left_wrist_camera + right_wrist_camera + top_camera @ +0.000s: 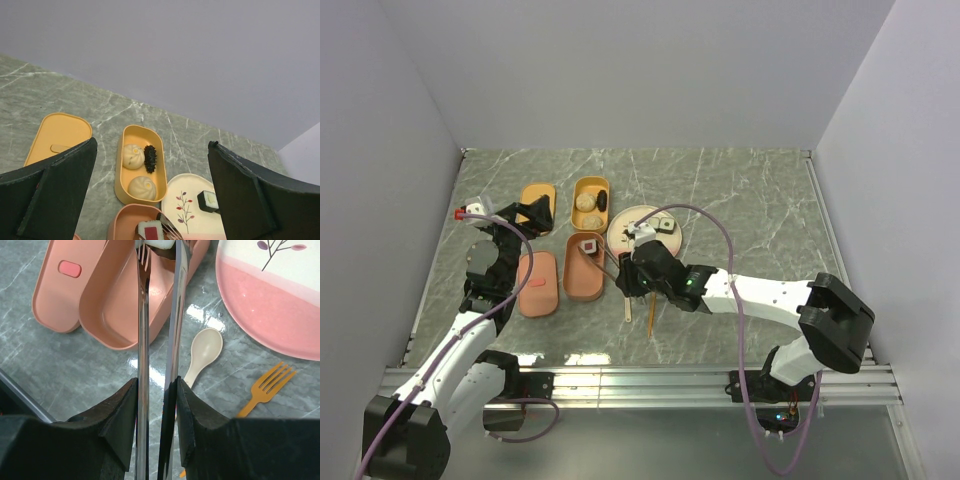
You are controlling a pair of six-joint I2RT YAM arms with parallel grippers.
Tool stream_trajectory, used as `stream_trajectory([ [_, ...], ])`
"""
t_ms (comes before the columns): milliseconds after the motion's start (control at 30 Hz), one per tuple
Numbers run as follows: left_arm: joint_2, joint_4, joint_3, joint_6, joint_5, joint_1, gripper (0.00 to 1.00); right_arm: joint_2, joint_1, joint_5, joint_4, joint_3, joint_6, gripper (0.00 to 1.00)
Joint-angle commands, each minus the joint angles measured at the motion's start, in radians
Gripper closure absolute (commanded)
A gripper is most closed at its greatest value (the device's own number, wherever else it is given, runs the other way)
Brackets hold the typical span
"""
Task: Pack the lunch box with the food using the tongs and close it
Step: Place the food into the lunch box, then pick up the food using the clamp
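The right end effector [632,268] is pressed together on the tongs [142,340]. Its two fingers [120,415] squeeze the two thin metal arms near the joined end, and the arms run almost parallel with a narrow gap between them. The tips of the tongs reach into the far end of the pink box [585,270], one on each side of the sushi roll with red centre [150,231]. I cannot tell whether this roll rests on the floor of the box.

The left end effector [152,145] is spread wide and holds nothing. It hangs above the orange lid [535,205], at the far left of the group.

The other food is in two places. The orange box [140,200] stands just behind the pink box and contains two beige balls [133,156] and, beside the farther one, the dark brown piece [150,158]. Two sushi rolls with green centres lie on the plate [270,295], to the right of both boxes.

The pink lid [55,295] lies flat on the worktop [740,200], close to the left side of the pink box. Under the tongs and the right wrist lie a beige spoon [202,352] and an orange fork [265,387], to the right of the pink box, near the plate's front rim.
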State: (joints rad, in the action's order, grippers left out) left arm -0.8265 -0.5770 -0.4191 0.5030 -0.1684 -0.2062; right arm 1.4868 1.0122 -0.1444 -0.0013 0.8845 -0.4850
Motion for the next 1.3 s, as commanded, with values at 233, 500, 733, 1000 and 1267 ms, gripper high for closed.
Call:
stream_trajectory([
  [233,0.006,-0.029,0.0,0.011,0.017,0.007,0.01,-0.032,0.005,-0.063,0.017,0.048,0.003,0.58],
  [500,0.007,-0.027,0.0,0.009,0.017,0.007,0.01,-0.039,0.005,-0.054,0.032,0.042,0.013,0.5],
  [733,0.006,-0.029,0.0,0.011,0.018,0.007,0.01,-0.066,0.006,-0.057,0.041,0.027,0.01,0.5],
  [1000,0.004,-0.03,0.0,0.011,0.02,0.007,0.0,-0.253,0.006,-0.193,0.018,-0.025,0.046,0.5],
  [1267,0.001,-0.032,0.0,0.012,0.023,0.005,0.01,-0.329,-0.03,-0.354,-0.078,-0.073,0.022,0.48],
])
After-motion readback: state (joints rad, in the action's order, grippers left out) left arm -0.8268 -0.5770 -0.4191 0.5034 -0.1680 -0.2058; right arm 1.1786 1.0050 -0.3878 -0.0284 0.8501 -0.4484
